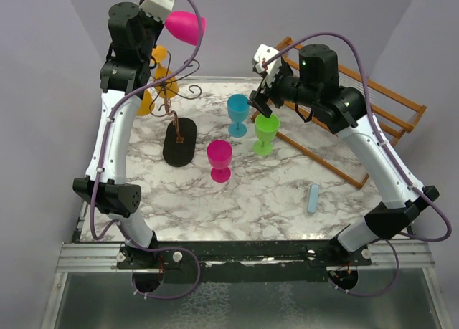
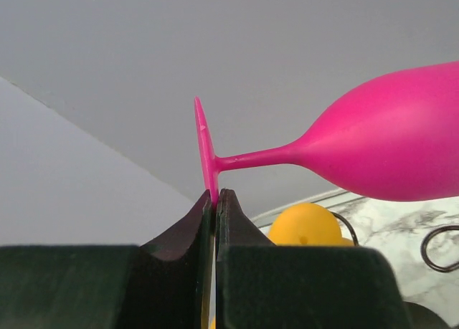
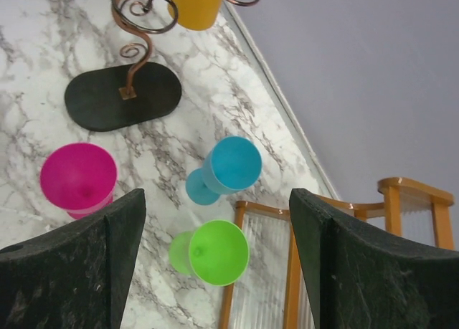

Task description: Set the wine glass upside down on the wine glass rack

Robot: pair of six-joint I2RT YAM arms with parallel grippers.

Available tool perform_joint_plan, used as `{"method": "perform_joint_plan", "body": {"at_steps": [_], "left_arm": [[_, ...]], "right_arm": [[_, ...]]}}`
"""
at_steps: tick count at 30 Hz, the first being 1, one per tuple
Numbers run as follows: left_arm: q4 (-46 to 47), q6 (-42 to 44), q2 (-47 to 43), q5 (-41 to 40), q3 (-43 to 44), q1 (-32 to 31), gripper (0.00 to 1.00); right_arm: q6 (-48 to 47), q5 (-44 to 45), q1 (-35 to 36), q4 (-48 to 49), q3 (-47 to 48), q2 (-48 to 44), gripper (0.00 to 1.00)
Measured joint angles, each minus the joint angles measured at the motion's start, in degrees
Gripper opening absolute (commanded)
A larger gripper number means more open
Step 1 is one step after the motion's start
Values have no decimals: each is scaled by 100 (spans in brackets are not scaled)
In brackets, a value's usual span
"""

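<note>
The left gripper [image 2: 215, 198] is clamped on the thin foot rim of the pink wine glass [image 2: 387, 139], which lies sideways in the air above the wire wine glass rack [image 1: 179, 142], near its hung yellow glass [image 1: 159, 56]. It looks like light, stiff, smooth plastic, so this edge pinch may pivot; the stem offers a surer hold. The right gripper [image 3: 216, 200] gapes wide, empty, right of the rack.

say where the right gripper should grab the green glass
Probably the short stem under the bowl, from the near side: the green glass stands upright, foot flat on the table, blue glass at its far left, wooden rack to its right.
</note>
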Motion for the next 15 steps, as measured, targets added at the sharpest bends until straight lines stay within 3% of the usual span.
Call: {"method": "perform_joint_plan", "body": {"at_steps": [12,15], "left_arm": [[791,2387,450,-476,-645,-479,0],[870,2618,461,-476,-798,-546,0]], "right_arm": [[22,-538,0,-26,2,24,82],[2,-570,-2,-26,-7,24,83]]}}
